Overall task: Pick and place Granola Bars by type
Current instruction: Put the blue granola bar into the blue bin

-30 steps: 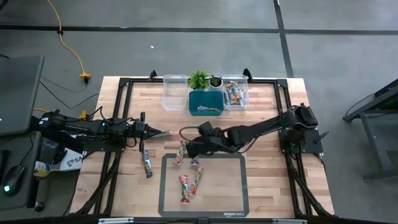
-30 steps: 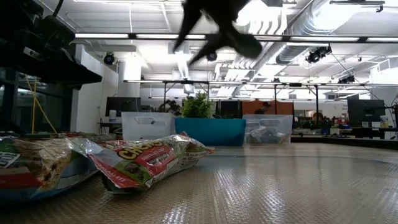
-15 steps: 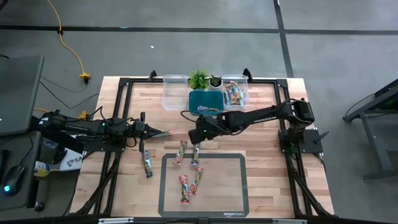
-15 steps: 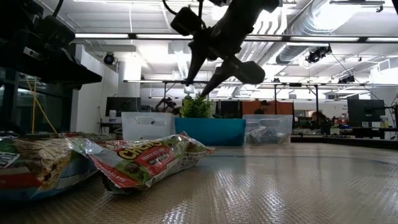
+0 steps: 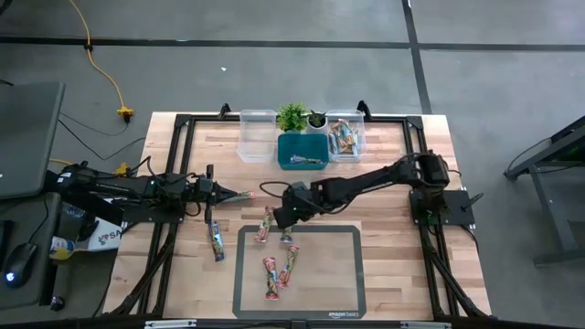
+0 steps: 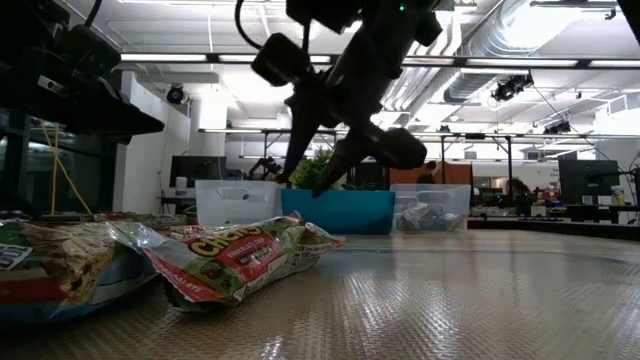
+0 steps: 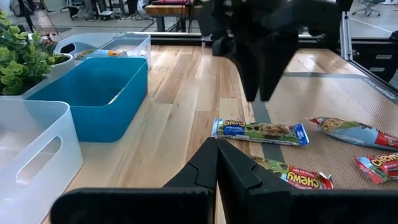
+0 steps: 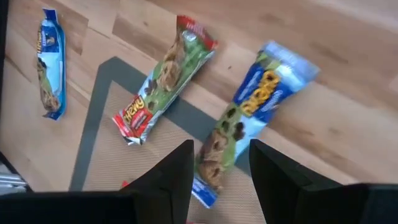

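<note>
The right claw (image 5: 282,219) hangs over the far edge of the mat (image 5: 347,292), fingers spread with nothing between them, right above a blue bar (image 8: 249,118) lying across the mat's edge. Its wrist view also shows a green-and-red bar (image 8: 165,81) just beside that one and another blue bar (image 8: 50,62) off on the bare bench (image 5: 393,210). The left claw (image 5: 245,196) is pressed together, parked left of the mat. More bars (image 5: 277,270) lie on the mat. The high view shows the clear bin (image 5: 345,135) at the far edge with bars inside. The low view has a red Chewy bar (image 6: 235,260) up close.
</note>
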`<state>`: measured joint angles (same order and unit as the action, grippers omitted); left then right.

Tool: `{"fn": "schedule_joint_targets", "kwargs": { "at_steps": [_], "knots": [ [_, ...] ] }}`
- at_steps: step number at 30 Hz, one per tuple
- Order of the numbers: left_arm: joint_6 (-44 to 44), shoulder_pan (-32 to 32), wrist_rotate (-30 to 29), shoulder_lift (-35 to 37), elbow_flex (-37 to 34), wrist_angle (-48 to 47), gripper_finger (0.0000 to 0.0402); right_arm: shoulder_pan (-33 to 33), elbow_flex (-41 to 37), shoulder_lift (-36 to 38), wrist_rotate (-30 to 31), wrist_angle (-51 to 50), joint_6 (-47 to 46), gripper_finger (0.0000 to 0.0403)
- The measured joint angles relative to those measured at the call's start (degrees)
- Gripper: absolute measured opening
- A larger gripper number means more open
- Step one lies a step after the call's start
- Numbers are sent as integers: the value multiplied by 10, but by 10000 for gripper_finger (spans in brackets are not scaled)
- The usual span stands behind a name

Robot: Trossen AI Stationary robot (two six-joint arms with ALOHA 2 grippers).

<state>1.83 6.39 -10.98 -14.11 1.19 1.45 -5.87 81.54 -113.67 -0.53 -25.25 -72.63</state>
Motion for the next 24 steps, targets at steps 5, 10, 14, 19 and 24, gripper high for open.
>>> {"fn": "schedule_joint_targets", "kwargs": {
  "at_steps": [5, 10, 14, 19, 24],
  "knots": [
    [0, 0, 0, 0, 0, 0, 1, -5, 0, -12, 40, 51, -6, 138],
    [0, 0, 0, 0, 0, 0, 1, -10, 0, -15, 75, 110, 0, 138],
    [0, 0, 0, 0, 0, 0, 1, -10, 0, -15, 54, 168, 64, 138],
    [0, 0, 0, 0, 0, 0, 1, -10, 0, -15, 39, 195, 60, 138],
    [0, 0, 0, 0, 0, 0, 1, -9, 1, -15, 18, 144, 20, 138]
  ]
}}
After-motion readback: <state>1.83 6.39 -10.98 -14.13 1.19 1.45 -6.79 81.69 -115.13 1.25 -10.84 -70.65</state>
